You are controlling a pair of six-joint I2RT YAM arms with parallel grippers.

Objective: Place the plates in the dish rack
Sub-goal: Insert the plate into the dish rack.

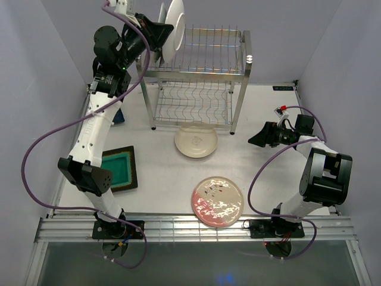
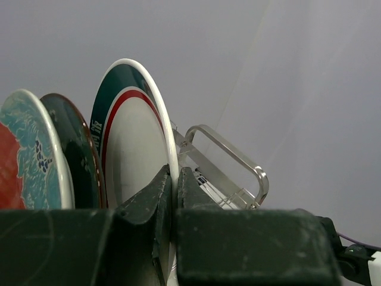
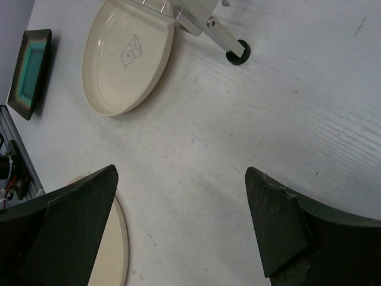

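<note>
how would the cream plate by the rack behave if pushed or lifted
The cream plate looks rigid and glazed, so probably slippery and breakable. It lies flat on the table, so pushed it would likely slide, not roll; lifting probably means pinching its rim.

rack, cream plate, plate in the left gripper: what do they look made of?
Dish rack: polished steel wire, by the mirror glints.
Cream plate: likely glazed ceramic, smooth soft sheen; melamine possible.
White plate with green-red rim: glossy glaze reflecting light, probably ceramic too.
</note>
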